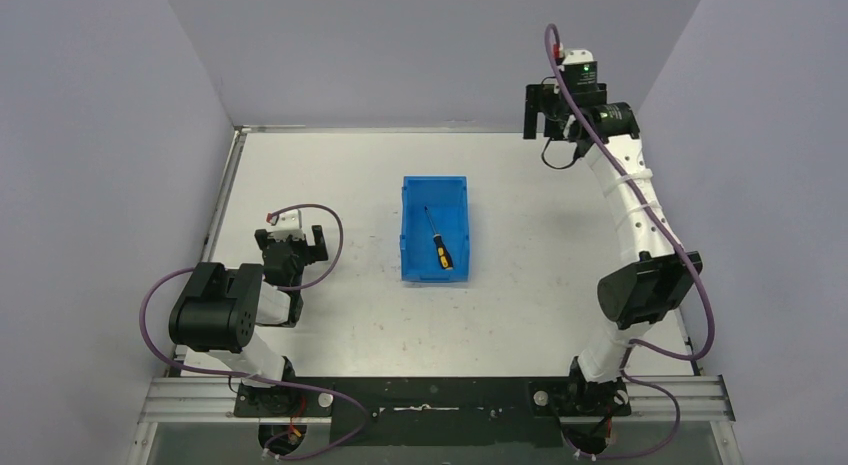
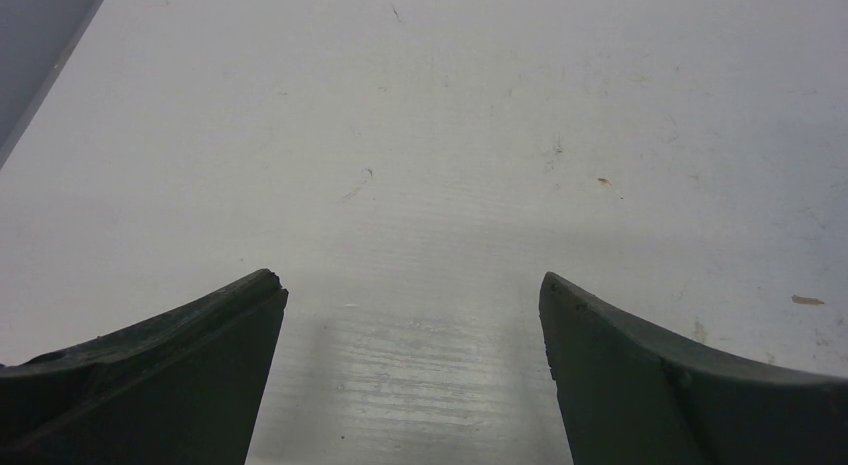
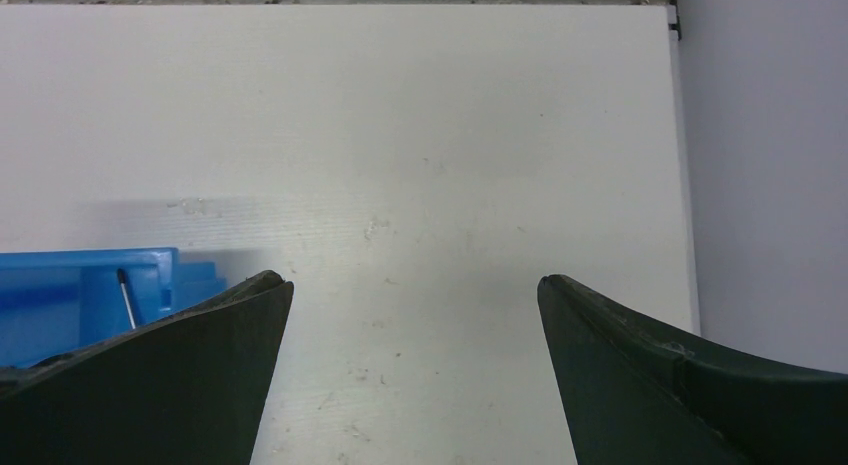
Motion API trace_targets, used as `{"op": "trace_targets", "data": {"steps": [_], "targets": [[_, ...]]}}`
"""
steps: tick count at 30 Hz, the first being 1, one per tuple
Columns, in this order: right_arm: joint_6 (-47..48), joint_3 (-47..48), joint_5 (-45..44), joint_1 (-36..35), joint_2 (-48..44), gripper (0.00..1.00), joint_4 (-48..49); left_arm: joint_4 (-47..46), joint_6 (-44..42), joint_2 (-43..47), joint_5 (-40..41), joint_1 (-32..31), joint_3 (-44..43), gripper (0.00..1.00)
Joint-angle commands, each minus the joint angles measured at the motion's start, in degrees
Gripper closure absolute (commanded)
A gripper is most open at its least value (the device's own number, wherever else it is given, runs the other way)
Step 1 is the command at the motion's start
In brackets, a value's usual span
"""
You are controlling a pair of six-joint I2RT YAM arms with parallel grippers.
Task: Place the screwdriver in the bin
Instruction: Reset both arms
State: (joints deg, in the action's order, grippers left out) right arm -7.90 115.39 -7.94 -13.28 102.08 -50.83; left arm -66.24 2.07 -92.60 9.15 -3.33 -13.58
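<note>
**Status.** The screwdriver [image 1: 437, 241] lies flat on the floor of the blue bin [image 1: 405, 235]. Its handle points toward the arm bases and its shaft toward the far wall. No part of it overhangs the rim, so we judge the placement complete. The bin sits near the middle of the tabletop [image 1: 330, 175].

**End effectors.** The right end effector [image 3: 415, 285] has its jaws wide apart with nothing between them. It hangs above bare tabletop at the far right, well apart from the bin. Its wrist view catches only one corner of the bin and the shaft tip. The left end effector [image 2: 412, 280] is likewise spread wide and empty. It sits low over the tabletop to the left of the bin and does not touch it.

**Hazards from here.**
- We expect the right arm to fold back toward its base. A low, inward path could strike a bin wall. The bin looks like light plastic, and we see nothing fixing it down, so it could slide or tip and spill the tool.
- Any rightward move of the low left arm could shove the bin sideways.
- The purple cables [image 1: 640, 200] loop loosely off both arms. One could catch the rim if an arm passes close over the bin.
- Reaching in for the tool again would undo a finished placement.
</note>
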Motion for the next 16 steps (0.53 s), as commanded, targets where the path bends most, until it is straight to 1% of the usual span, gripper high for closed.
{"op": "trace_targets", "data": {"steps": [1,8,16], "targets": [[2.6,-1.6,3.7,4.1,-3.7,0.00,1.1,-3.0,-0.4,0.3,-0.2,-0.1,-1.0,0.03],[3.6,-3.0,7.4,10.0,-5.4,0.00,1.2,-3.1,-0.4,0.3,-0.2,-0.1,-1.0,0.03],[4.3,-3.7,7.1,11.8,-6.3,0.00,1.2,-3.0,-0.3,0.2,-0.2,-0.1,-1.0,0.03]]}}
